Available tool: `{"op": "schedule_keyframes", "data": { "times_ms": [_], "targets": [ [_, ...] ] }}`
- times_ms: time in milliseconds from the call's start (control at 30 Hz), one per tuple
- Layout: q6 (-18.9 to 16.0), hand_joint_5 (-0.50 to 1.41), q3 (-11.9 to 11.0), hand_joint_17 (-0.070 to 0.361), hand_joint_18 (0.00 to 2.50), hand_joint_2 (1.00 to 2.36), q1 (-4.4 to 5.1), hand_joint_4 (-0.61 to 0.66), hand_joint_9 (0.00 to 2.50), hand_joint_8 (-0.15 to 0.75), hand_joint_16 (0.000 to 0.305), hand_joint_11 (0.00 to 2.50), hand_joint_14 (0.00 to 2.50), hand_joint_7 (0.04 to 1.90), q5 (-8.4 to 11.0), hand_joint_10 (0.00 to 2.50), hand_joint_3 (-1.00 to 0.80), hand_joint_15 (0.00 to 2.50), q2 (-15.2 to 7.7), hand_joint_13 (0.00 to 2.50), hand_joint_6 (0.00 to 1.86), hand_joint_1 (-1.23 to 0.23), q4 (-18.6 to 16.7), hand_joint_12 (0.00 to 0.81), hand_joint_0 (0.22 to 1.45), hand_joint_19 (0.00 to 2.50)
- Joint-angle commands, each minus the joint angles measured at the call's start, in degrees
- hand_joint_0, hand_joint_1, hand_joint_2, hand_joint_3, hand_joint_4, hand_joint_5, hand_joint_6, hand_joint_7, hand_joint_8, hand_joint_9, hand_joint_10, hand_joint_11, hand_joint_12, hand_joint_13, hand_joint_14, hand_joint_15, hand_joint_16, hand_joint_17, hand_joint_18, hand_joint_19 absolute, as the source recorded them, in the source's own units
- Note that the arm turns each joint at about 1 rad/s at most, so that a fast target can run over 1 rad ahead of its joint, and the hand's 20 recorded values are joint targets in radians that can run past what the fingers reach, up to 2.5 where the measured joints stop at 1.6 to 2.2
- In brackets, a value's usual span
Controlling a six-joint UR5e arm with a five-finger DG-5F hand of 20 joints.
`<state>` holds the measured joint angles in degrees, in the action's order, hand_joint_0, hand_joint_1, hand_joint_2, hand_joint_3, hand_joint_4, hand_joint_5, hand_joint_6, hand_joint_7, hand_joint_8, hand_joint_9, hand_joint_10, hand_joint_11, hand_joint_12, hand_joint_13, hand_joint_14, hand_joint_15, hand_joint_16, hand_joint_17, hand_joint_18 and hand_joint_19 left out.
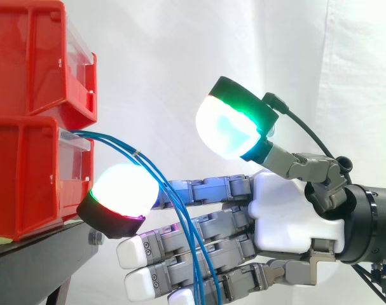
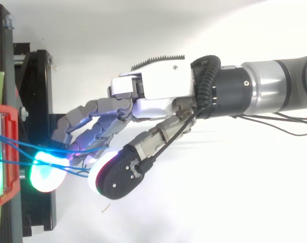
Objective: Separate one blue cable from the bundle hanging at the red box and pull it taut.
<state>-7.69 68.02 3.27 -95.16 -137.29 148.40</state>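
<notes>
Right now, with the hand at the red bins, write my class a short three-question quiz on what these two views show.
1. True or false: the blue cables hang from the red bins in a slack curve.
2. The hand's fingers are: A) curled into a fist; B) stretched towards the bins, thumb raised apart; C) pointing away from the bins.
3. Fill in: the bins rest on a ____ stand.
Key: 1 true; 2 B; 3 black.
</notes>
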Motion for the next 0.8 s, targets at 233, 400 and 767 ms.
{"op": "schedule_keyframes", "data": {
  "times_ms": [233,400,767],
  "targets": [
    [0.21,-0.18,0.01,0.114,0.62,1.01,-1.42,0.31,0.66,0.343,0.051,0.15,0.01,0.76,-1.08,0.01,-0.4,0.19,-0.08,0.61,0.5,-0.6,-0.31,0.401,0.62,0.25],
    [1.62,-0.17,0.01,0.114,0.63,1.01,-1.95,0.32,0.67,0.342,0.05,0.15,0.01,0.78,-1.08,0.0,-0.37,0.19,-0.08,0.62,0.5,-0.61,-1.45,0.403,0.64,0.25],
    [5.49,-0.16,0.09,0.112,0.64,1.01,-2.21,0.33,0.68,0.343,0.05,0.18,0.01,0.85,-0.82,0.0,-0.33,0.2,-0.08,0.64,0.5,-0.63,-1.63,0.401,0.65,0.25]
  ]
}}
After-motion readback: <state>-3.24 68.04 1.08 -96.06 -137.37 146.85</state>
